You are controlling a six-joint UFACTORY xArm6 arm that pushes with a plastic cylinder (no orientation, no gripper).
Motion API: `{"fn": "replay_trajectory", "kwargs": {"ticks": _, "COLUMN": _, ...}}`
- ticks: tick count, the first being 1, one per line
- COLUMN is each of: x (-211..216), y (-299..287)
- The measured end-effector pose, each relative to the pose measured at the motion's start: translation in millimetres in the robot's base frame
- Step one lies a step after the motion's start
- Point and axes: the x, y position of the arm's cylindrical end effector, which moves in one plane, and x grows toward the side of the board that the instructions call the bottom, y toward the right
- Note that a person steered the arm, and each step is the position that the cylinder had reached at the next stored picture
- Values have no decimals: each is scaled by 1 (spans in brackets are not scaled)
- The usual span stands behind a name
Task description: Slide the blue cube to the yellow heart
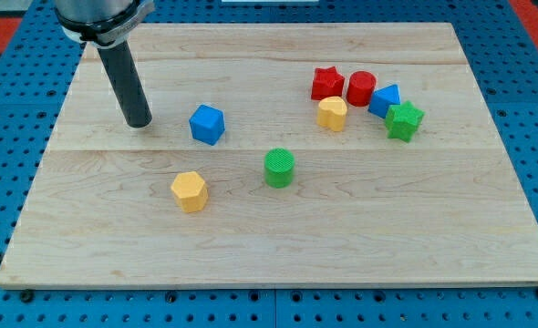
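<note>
The blue cube (207,124) sits left of the board's middle. The yellow heart (333,114) lies to the view's right, just below a red star (326,84) and a red cylinder (361,88). My tip (139,122) rests on the board to the left of the blue cube, with a small gap between them. The dark rod rises from it toward the view's top left.
A second blue block (385,99) and a green star (404,121) lie right of the yellow heart. A green cylinder (279,168) stands below and between the cube and the heart. A yellow hexagon block (189,191) lies below the cube. The wooden board (278,255) rests on a blue pegboard.
</note>
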Motion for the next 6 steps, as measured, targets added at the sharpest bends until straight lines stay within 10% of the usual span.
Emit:
{"fn": "replay_trajectory", "kwargs": {"ticks": 2, "x": 53, "y": 24}}
{"fn": "replay_trajectory", "kwargs": {"ticks": 6, "x": 9, "y": 146}}
